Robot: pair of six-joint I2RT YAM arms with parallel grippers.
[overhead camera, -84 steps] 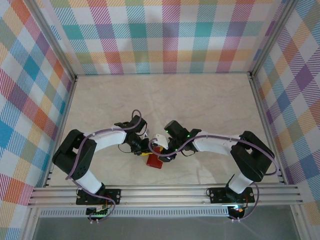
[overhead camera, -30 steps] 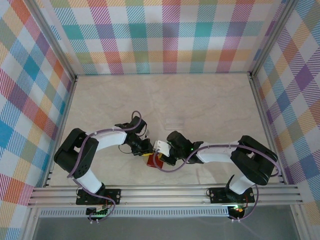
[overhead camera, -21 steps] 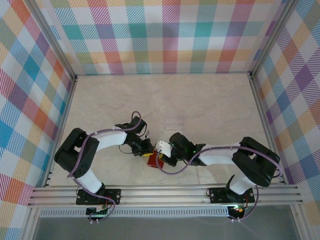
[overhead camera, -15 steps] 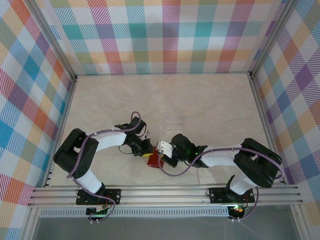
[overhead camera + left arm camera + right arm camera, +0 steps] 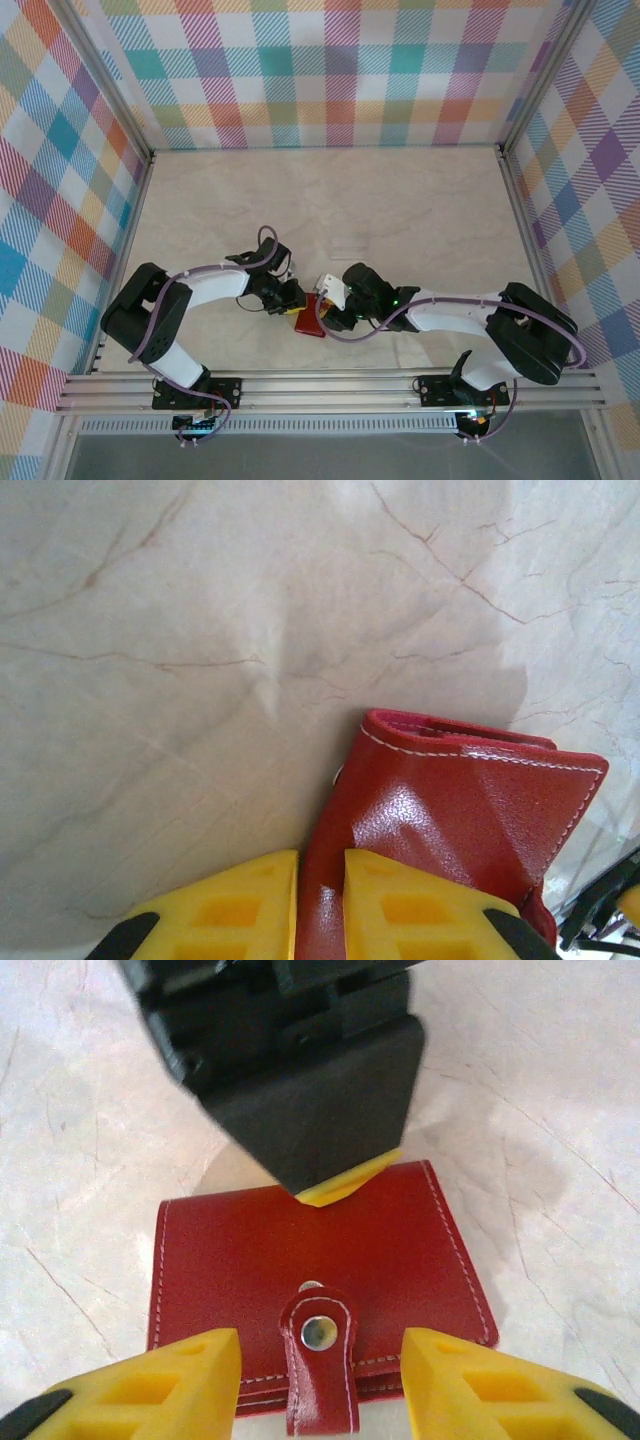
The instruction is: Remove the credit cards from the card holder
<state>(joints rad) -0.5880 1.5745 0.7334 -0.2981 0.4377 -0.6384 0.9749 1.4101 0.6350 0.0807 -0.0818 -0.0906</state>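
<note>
The card holder (image 5: 300,1250) is a small red wallet lying flat on the table, folded shut, with its snap tab (image 5: 320,1360) over the right edge. My right gripper (image 5: 318,1342) is open, one yellow finger on each side of the tab and touching nothing. My left gripper (image 5: 320,860) is shut on the card holder (image 5: 460,810), pinching one edge of it between its fingers. Its yellow tip (image 5: 345,1185) shows at the wallet's left edge. From above, both grippers (image 5: 293,300) (image 5: 330,312) meet over the card holder (image 5: 308,322). The credit cards are hidden.
A faint rectangle (image 5: 350,243) of reflected light shows on the marble table (image 5: 420,210) behind the grippers. Checked walls close off the left, back and right sides. A metal rail (image 5: 330,385) runs along the near edge by the arm bases.
My right gripper is still open over the wallet, and that arm's elbow has swung out to the right. The left arm has barely moved and keeps its grip.
</note>
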